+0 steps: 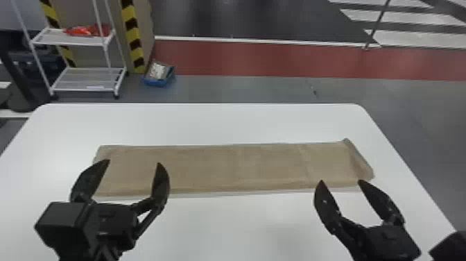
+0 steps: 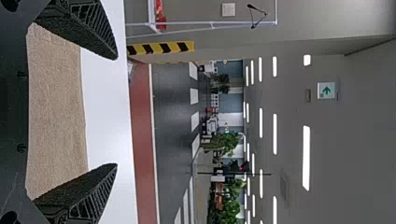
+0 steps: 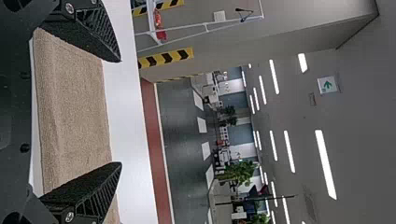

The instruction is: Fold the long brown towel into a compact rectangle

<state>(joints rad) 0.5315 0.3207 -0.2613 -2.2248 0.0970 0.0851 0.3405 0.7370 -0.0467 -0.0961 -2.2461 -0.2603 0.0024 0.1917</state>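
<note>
Left gripper [image 1: 134, 161] and right gripper [image 1: 341, 180] both have their fingers spread wide, gripping nothing, one near each end of the long brown towel [image 1: 215, 170]. It lies as a strip running left to right on the white table [image 1: 222, 121], its right end slanted and slightly rumpled. Beyond the table, a blue bin [image 1: 156, 82] sits on the floor [image 1: 222, 88]; left of it stands a white rack [image 1: 86, 74] with something red [image 1: 81, 31] on a shelf.

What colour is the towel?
Light brown, like sand. It shows best in the right wrist view, where the towel looks close.
</note>
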